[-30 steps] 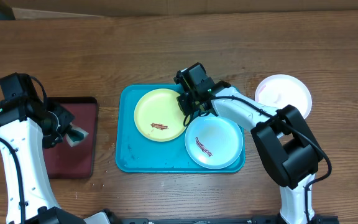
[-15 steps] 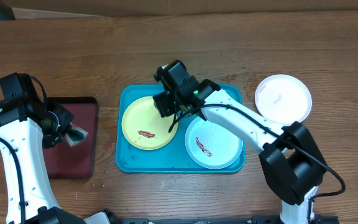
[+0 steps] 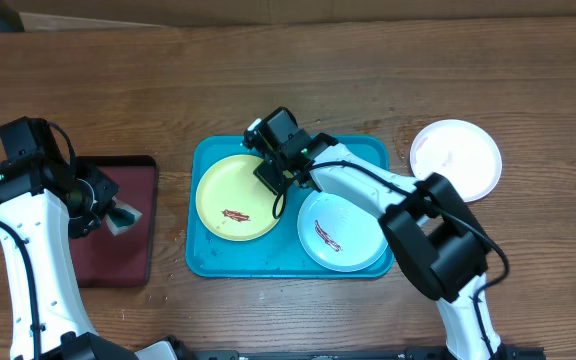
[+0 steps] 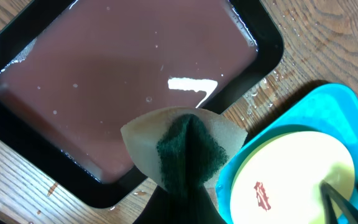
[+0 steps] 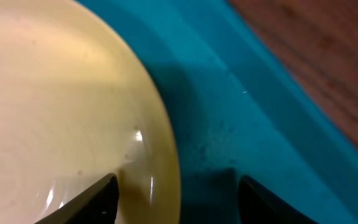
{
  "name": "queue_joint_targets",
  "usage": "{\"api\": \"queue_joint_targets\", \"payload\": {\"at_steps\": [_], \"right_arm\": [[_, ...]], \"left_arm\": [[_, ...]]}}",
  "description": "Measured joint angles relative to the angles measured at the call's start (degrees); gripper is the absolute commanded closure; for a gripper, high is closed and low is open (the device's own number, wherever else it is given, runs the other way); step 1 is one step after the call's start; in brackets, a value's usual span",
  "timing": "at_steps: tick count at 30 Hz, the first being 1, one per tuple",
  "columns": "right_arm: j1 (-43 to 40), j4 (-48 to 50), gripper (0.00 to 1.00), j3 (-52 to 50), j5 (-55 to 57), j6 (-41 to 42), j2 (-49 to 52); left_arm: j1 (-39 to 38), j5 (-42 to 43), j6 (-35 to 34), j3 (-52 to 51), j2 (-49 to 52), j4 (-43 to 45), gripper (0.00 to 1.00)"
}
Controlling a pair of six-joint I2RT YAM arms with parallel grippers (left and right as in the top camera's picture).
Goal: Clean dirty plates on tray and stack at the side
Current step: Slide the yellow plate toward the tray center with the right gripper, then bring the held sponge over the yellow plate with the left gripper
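Wooden table (image 3: pixel 268 80), right gripper (image 5: pixel 174 186) straddling yellow-green plate (image 3: pixel 218 190) rim

A dark red tray (image 3: pixel 118 262) lies on the wooden table (image 3: pixel 268 80), perhaps a green sponge (image 4: pixel 188 152) over its edge.

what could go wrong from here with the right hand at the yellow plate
1. The right hand straddles only the thin rim of the yellow-green plate, with its jaws open. Closing on so shallow a bite may let the plate slip or tilt.
2. The pale mint plate lies close beside it on the tray, so lifting or dragging could knock it.
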Motion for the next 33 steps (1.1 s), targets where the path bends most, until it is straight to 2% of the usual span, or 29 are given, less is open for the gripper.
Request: {"api": "queue_joint_targets", "payload": {"at_steps": [4,9,10,11,12,16,19,21,27,33], "right_arm": [[-0.1,0.8,0.44,0.0,-1.6,-0.7,0.2],[-0.1,0.9,0.45,0.0,-2.8,-1.0,0.3],[-0.1,1.1,0.49,0.0,-3.2,-1.0,0.3],[-0.1,1.5,0.6,0.0,-3.6,-1.0,0.5],[-0.1,1.8,0.65,0.0,-4.0,-0.9,0.6],[-0.1,3.2,0.77,0.0,-5.0,0.9,0.9],[-0.1,3.1,0.93,0.0,-4.6,3.3,0.9],[-0.3,2.9,0.96,0.1,-4.2,5.3,0.9],[-0.3,-0.8,0.96,1.3,-4.4,12.5,0.9],[-0.3,-7.8,0.96,2.3,-4.5,26.1,0.5]], "left_arm": [[0.0,0.0,0.0,0.0,0.0,0.0,0.96],[0.0,0.0,0.0,0.0,0.0,0.0,0.96],[0.0,0.0,0.0,0.0,0.0,0.0,0.96],[0.0,0.0,0.0,0.0,0.0,0.0,0.96],[0.0,0.0,0.0,0.0,0.0,0.0,0.96],[0.0,0.0,0.0,0.0,0.0,0.1,0.96],[0.0,0.0,0.0,0.0,0.0,0.1,0.96],[0.0,0.0,0.0,0.0,0.0,0.1,0.96],[0.0,1.0,0.2,0.0,0.0,0.1,0.96],[-1.0,4.5,2.6,0.0,0.0,0.2,0.96]]}}
